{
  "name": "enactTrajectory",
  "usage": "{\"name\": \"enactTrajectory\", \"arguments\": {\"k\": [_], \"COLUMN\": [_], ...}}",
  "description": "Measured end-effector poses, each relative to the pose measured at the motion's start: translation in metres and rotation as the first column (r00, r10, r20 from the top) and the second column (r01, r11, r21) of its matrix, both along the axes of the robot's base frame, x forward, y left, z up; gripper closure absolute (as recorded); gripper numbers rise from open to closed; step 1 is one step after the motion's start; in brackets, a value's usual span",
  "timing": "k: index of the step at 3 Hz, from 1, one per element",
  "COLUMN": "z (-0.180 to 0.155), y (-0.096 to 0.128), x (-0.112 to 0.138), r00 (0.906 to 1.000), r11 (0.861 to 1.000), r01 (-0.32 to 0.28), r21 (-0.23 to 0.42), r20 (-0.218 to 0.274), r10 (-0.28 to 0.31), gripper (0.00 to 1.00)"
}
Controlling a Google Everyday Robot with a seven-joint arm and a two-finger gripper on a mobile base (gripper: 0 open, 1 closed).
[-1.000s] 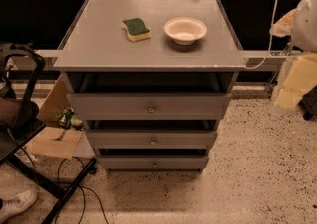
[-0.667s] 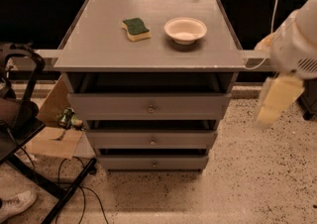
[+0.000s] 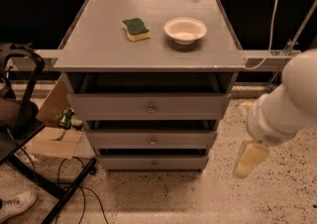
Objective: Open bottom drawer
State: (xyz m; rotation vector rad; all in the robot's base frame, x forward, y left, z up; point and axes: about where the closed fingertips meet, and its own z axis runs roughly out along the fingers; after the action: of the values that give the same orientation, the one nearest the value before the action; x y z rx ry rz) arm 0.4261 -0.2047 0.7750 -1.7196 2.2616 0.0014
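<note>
Gripper (image 3: 250, 158) right of bottom drawer (image 3: 152, 162); sponge (image 3: 135, 28) left of bowl (image 3: 185, 29) on cabinet top (image 3: 99, 44).

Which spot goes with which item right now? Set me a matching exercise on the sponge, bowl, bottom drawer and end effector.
Things:
1. sponge
2. bowl
3. bottom drawer
4. end effector

Places:
A. on top of the cabinet, right of centre
B. in the air, right of the cabinet
C. on top of the cabinet, left of centre
D. lowest front of the cabinet

Pairs: 1-C, 2-A, 3-D, 4-B
</note>
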Motion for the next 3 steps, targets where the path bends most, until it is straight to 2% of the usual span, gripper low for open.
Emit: {"name": "enactTrajectory", "arguments": {"k": [1, 2, 3], "z": [-0.043, -0.043, -0.078], "y": [0.001, 0.001, 0.019], "x": [-0.007, -0.007, -0.004], "r00": [1.0000, 1.0000, 0.9994], "r11": [1.000, 1.000, 0.999], "r01": [0.005, 0.005, -0.033], "r21": [-0.001, -0.001, -0.010], "r20": [0.003, 0.003, -0.009], "r10": [-0.005, -0.005, 0.033], "gripper": [0.00, 0.00, 0.00]}}
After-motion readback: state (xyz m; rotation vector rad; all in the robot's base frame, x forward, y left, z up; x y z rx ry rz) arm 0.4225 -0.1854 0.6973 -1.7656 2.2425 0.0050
